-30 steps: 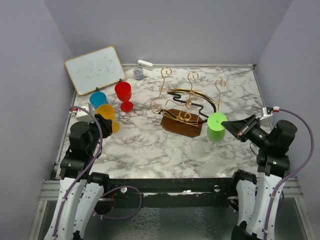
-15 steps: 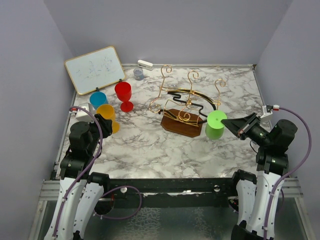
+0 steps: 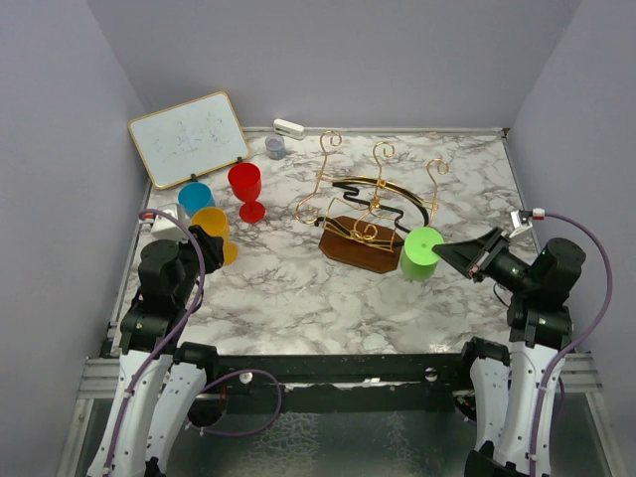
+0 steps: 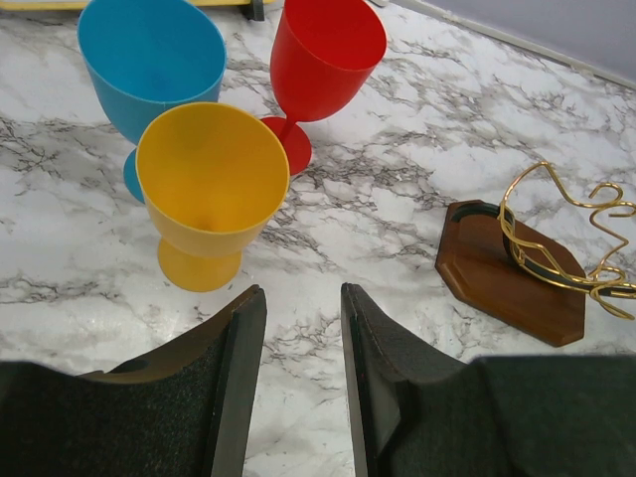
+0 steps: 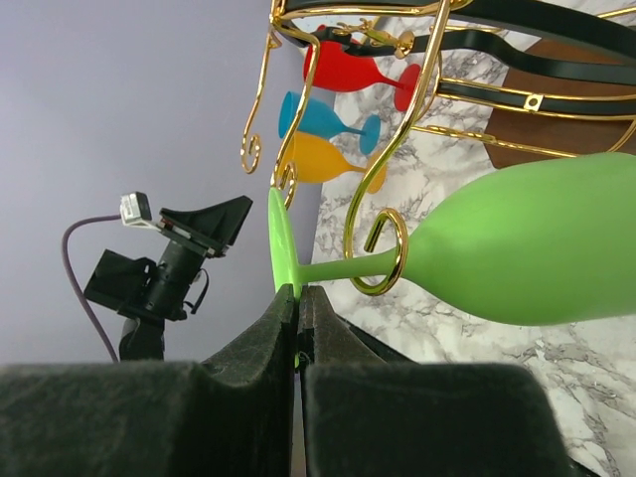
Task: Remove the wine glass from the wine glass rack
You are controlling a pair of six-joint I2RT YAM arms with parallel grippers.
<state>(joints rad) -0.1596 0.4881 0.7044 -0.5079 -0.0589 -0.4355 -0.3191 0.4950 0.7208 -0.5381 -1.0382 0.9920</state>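
Wine glass (image 5: 517,238) foot-first in right end effector (image 5: 297,294)

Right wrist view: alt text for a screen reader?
The right gripper is shut on the foot of the upside-down green wine glass, its stem through a curled hook of the wine glass rack. A red glass, a blue glass and a yellow glass stand behind.

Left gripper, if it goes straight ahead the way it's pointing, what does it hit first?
Probably the yellow glass, just ahead and slightly left of the left gripper, though depth is unclear.
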